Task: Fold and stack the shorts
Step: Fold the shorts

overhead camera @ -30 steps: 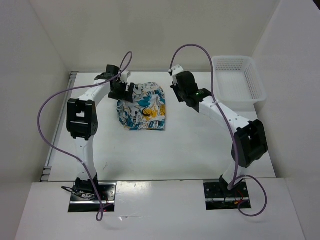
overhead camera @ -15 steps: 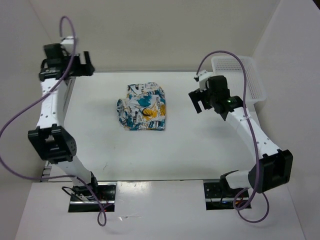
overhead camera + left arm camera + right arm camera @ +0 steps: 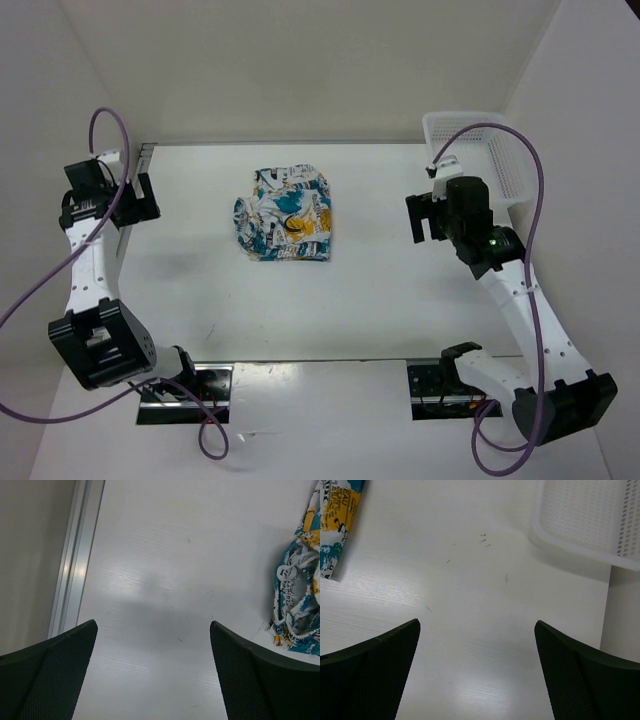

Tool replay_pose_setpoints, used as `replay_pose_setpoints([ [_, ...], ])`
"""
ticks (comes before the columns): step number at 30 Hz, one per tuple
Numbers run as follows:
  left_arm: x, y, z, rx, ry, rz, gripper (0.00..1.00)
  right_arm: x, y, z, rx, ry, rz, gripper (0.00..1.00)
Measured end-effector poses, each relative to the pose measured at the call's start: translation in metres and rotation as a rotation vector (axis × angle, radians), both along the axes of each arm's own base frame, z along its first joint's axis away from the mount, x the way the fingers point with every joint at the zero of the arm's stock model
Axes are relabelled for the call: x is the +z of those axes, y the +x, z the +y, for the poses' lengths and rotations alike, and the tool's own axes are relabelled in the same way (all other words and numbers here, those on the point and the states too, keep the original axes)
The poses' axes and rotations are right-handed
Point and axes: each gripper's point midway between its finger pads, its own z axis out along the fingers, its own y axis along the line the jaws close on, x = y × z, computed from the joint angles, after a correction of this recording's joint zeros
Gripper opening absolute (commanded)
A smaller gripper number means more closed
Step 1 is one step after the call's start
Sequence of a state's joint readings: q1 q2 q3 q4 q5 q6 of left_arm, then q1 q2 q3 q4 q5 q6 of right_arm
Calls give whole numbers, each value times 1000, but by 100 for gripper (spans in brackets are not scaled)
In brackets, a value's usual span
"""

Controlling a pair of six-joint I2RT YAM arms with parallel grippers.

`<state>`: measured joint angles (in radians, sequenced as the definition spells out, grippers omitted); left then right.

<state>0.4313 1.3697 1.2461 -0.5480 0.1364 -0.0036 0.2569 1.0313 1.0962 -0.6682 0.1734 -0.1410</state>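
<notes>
shorts (image 3: 283, 215) bunched at table centre, toward far side. left gripper (image 3: 153, 625) and right gripper (image 3: 477, 622) both jaws apart, empty, well apart from the cloth. fabric looks soft, light, limp: likely best pinched at edge corners.

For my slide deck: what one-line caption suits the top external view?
Folded shorts lie between the open left gripper and open right gripper; white basket at far right.

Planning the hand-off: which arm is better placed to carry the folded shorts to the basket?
Right, likely: the right gripper, open, hangs between the shorts and the basket, which stands on that side. The left gripper is at the table's opposite edge.
</notes>
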Motion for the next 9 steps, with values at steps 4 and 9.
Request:
replay_pose_setpoints([
  [4,3,-14,6,33,9,-8,100,-9,-9,-2,-15,11,12,100],
  [9,9,-19,9,47,18,-25,100,-21,-14,-5,-24,8,35,100],
])
